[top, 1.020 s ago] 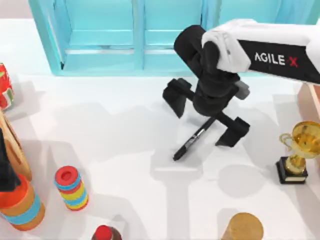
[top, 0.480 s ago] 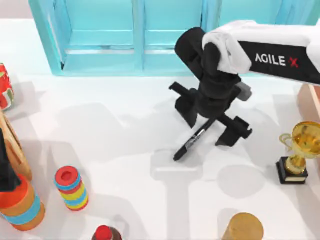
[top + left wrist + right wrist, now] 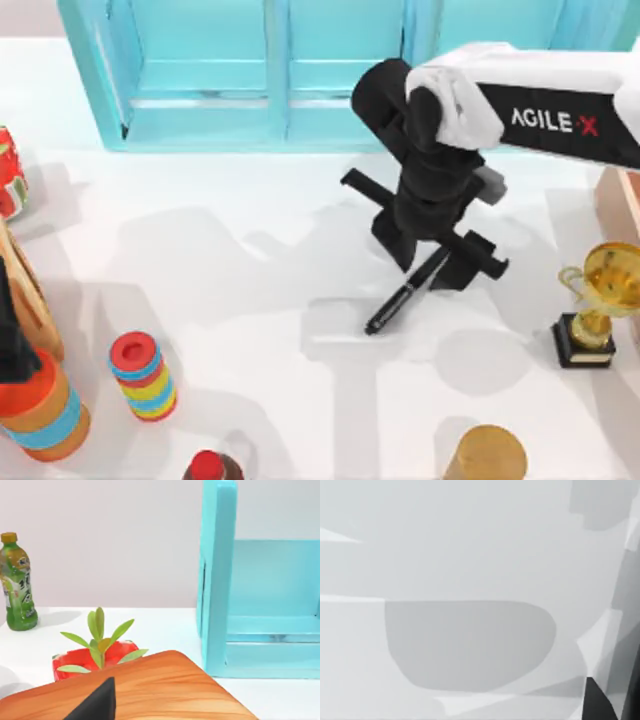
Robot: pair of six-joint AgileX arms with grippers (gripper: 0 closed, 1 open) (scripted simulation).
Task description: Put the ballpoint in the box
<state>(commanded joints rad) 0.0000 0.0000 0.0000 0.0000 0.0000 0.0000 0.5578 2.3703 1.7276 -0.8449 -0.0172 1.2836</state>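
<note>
slim black ballpoint [image 3: 404, 295] with a pale band mid-barrel, slanted on the white tabletop [image 3: 260, 290], upper end clamped in the right claw [image 3: 437, 262]. since half a second ago: fingers drawn in around the barrel, lower tip shifted right. turquoise box [image 3: 270, 75] at the back edge, open, compartments bare. gold trophy [image 3: 598, 300] well right of the pen.

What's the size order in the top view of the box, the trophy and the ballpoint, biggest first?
1. Box, by far the largest.
2. Trophy.
3. Ballpoint; its upper end is hidden under the right hand, so its spot below the trophy is unsure.
</note>
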